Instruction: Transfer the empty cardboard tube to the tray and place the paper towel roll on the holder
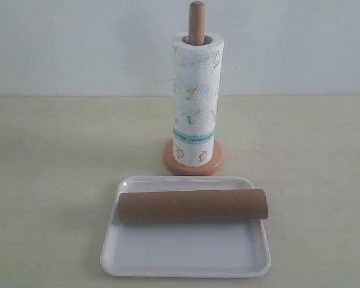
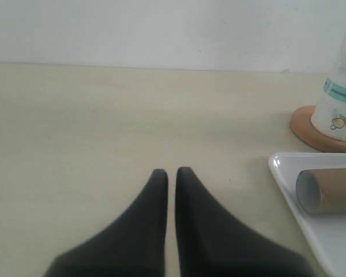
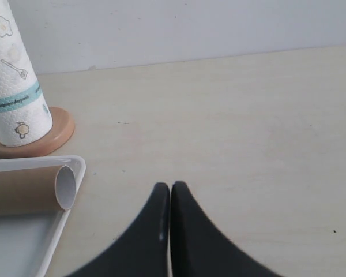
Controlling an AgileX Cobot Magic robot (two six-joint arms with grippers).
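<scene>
The left gripper (image 2: pixel 171 171) is hanging over the table (image 2: pixel 104 115), its black fingers (image 2: pixel 157 187) sitting almost together. Nearby, the empty cardboard tube (image 2: pixel 334 189) is lying in the tray (image 2: pixel 279 167); beyond it, the paper towel roll (image 2: pixel 340 98) is standing on the holder (image 2: pixel 303 127).

Brown tube (image 1: pixel 193 206) across tray (image 1: pixel 186 252); roll (image 1: pixel 196 102) on holder (image 1: pixel 197 21)

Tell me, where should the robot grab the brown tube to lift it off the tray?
Around its middle, coming straight down from above and pinching its front and back sides. The cardboard tube lies flat across the tray, so those long sides are free, and a middle grip should keep it level. The holder stands behind it, so coming from above seems safest.
</scene>
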